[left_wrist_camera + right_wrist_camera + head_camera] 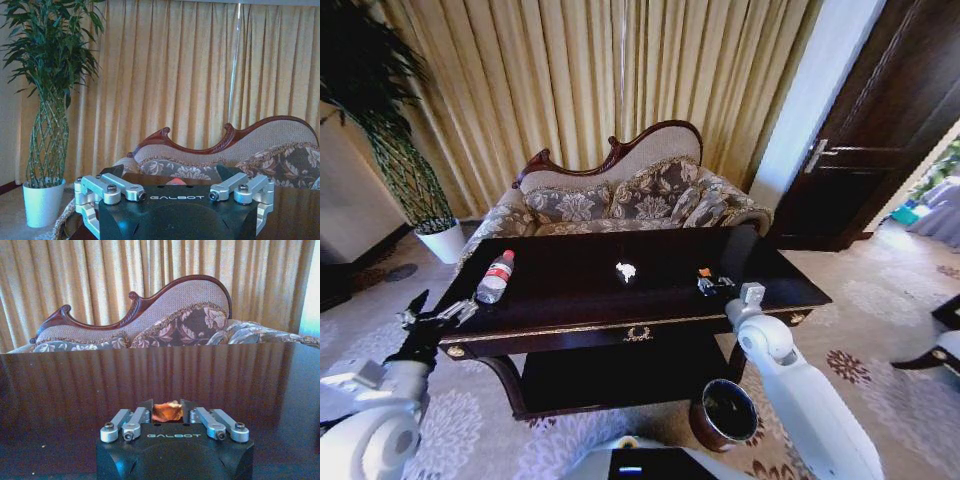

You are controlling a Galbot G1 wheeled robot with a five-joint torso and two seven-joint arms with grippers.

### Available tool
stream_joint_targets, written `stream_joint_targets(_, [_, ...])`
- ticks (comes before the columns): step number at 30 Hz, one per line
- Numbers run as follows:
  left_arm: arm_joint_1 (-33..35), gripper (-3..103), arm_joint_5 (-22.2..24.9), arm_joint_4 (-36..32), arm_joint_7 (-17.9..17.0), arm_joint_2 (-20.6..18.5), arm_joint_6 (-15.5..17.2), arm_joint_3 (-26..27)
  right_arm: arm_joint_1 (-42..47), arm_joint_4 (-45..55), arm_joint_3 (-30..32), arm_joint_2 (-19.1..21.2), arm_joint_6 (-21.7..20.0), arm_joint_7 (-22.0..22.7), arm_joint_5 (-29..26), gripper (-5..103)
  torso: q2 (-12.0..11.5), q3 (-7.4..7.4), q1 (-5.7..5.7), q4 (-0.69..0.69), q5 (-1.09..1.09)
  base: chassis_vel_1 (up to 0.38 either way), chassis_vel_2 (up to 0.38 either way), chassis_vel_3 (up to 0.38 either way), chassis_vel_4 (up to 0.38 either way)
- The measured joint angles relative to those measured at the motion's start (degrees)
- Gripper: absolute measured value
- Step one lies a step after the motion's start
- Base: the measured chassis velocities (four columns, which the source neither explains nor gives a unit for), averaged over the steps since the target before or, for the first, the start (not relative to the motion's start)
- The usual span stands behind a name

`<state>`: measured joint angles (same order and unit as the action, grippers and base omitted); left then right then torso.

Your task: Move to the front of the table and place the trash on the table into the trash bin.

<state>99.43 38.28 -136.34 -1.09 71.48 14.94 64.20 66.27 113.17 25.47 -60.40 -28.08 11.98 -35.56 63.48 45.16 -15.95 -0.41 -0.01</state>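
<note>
Where it sits, orange scrap (166, 412) lies between right end effector (167, 409) fingers.

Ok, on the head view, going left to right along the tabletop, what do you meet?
Left claw at the table's left corner → plastic bottle lying down → white paper wad → right claw around the orange scrap.

gold curtains (570, 70), ornate sofa (620, 190), dark door (880, 120)
</note>
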Motion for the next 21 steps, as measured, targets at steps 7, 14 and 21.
stream_joint_targets(7, [0.0, 100, 0.1, -0.2, 0.0, -0.1, 0.0, 0.1, 0.0, 0.0, 0.0, 0.0, 0.0, 0.0, 0.0, 7, 0.0, 0.00, 0.00, 0.00, 0.00, 0.000, 0.000, 0.000, 0.000])
stream_joint_targets(14, [0.0, 100, 0.1, -0.2, 0.1, -0.2, 0.1, 0.1, 0.1, 0.1, 0.1, 0.0, 0.0, -0.1, 0.0, 3, 0.0, 0.00, 0.00, 0.00, 0.01, 0.000, 0.000, 0.000, 0.000])
stream_joint_targets(21, [-0.1, 100, 0.1, -0.2, 0.2, -0.3, 0.1, 0.1, 0.3, 0.1, 0.2, 0.1, 0.0, -0.1, -0.1, 3, 0.0, 0.00, 0.00, 0.00, 0.01, 0.000, 0.000, 0.000, 0.000])
